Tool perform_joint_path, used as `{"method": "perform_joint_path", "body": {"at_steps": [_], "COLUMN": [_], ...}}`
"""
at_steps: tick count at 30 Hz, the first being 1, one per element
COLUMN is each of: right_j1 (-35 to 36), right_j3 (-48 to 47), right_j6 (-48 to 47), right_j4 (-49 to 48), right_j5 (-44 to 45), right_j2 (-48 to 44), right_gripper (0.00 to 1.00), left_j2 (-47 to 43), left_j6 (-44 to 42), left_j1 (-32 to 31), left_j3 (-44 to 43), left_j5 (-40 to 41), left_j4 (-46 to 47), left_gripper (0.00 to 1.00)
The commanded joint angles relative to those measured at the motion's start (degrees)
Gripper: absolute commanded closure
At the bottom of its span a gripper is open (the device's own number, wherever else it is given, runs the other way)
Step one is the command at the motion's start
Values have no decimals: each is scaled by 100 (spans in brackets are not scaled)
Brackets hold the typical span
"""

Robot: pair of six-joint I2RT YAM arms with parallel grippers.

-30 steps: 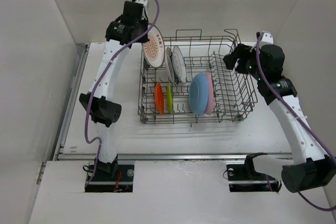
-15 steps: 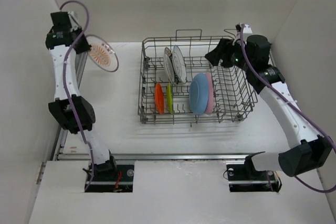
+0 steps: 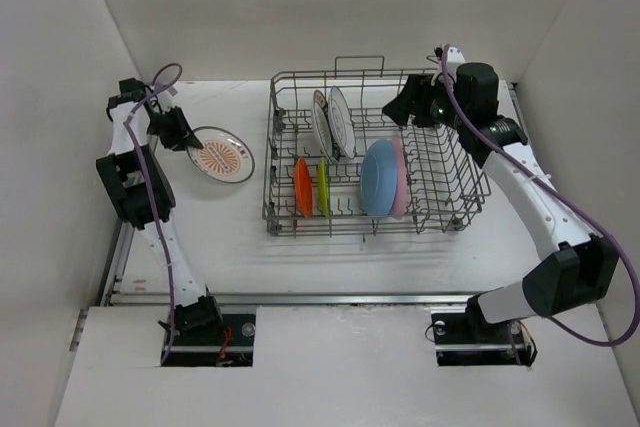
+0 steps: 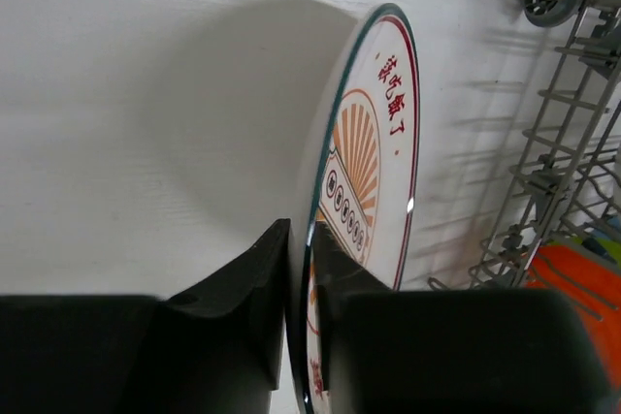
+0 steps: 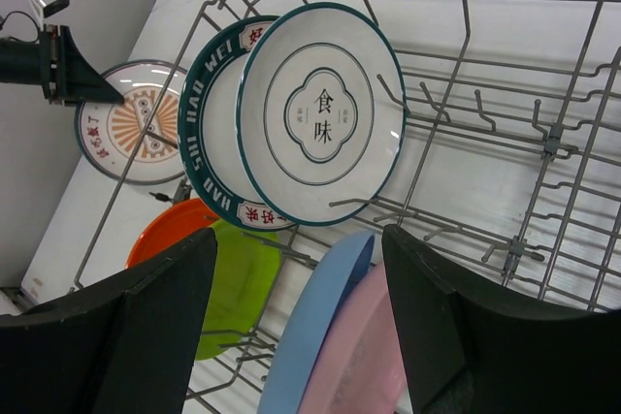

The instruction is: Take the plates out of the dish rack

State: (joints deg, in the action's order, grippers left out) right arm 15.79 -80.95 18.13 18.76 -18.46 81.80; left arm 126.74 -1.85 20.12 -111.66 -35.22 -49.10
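I see plain white walls [image 3: 330,7] closing in a white, faintly wood-grained bench [image 3: 300,257] on three sides. The large grey wire dish rack [image 3: 440,227] sits in the middle of the bench.

Inside the rack, a light-blue round plate [image 3: 379,179] and a pink round plate [image 3: 401,172] stand on edge together towards the right. Further back on the left, two white patterned plates lean together. The front one [image 5: 322,111] reads "食味" in its centre. The one behind [image 5: 209,133] has a dark rim with white letters, of which I can make out "WEI". A small orange plate [image 3: 302,187] and a small lime-green plate [image 3: 323,187] stand at the front left.

Left of the rack, the left hand [image 4: 301,239] pinches the rim of a white plate with an orange sunburst [image 4: 374,172] and red Chinese characters. The plate is low over the bench, and I cannot tell whether it touches. The right hand [image 5: 299,249] hovers spread wide above the rack, holding nothing.
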Motion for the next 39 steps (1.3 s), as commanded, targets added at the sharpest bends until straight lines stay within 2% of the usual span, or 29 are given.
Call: {"method": "perform_joint_path", "body": {"at_steps": [1,7,13,16,18,22,23,26,28,30,31,32,35,38,39], "right_j1": [12,12,12,12,12,12,12,12,12,12,12,12,12,12,12], "right_j3": [-71,-70,-70,-123,-123,-123,-123,8,70,149,236,316,377,535,536], "right_j6": [-117,-222,-275,-328,-328,-380,-380,-380,-380,-380,-380,-380,-267,-266,-266], "right_j4": [-347,-294,-180,-127,-75,-4,-4,48,48,48,48,48,153,207,207], "right_j5": [9,272,396,396,396,457,518,580,685,755,826,826,905,1036,1089], "right_j2": [-68,-129,-129,-182,-234,-410,-506,-744,-867,-973,-1051,-1104,-1157,-1368,-1482], "right_gripper": [25,21,21,21,21,21,21,21,21,21,21,21,21,21,21], "left_j2": [-115,52,53,-17,-78,-132,-132,-516,-842,-1299,-1431,-1537,-1311,-845,-765], "left_j6": [-298,-501,-624,-624,-772,-932,-853,-634,-361,-212,-80,-18,227,474,423], "left_j1": [71,71,71,10,-43,-350,-455,-675,-1131,-1770,-2001,-2229,-3039,-3487,-3602], "left_j3": [-111,-365,-1075,-1595,-1762,-2219,-2542,-2931,-2871,-2644,-2546,-2441,-2798,-3002,-3002], "left_j5": [-13,384,613,798,1209,1922,1862,1117,632,560,560,560,859,1096,1262], "left_j4": [-47,-284,-670,-785,-838,-1048,-1136,-1312,-850,-462,-51,153,165,164,164], "left_gripper": [81,64,67,62,55,52,57,58,42,29,19,14,4,4,6]}}
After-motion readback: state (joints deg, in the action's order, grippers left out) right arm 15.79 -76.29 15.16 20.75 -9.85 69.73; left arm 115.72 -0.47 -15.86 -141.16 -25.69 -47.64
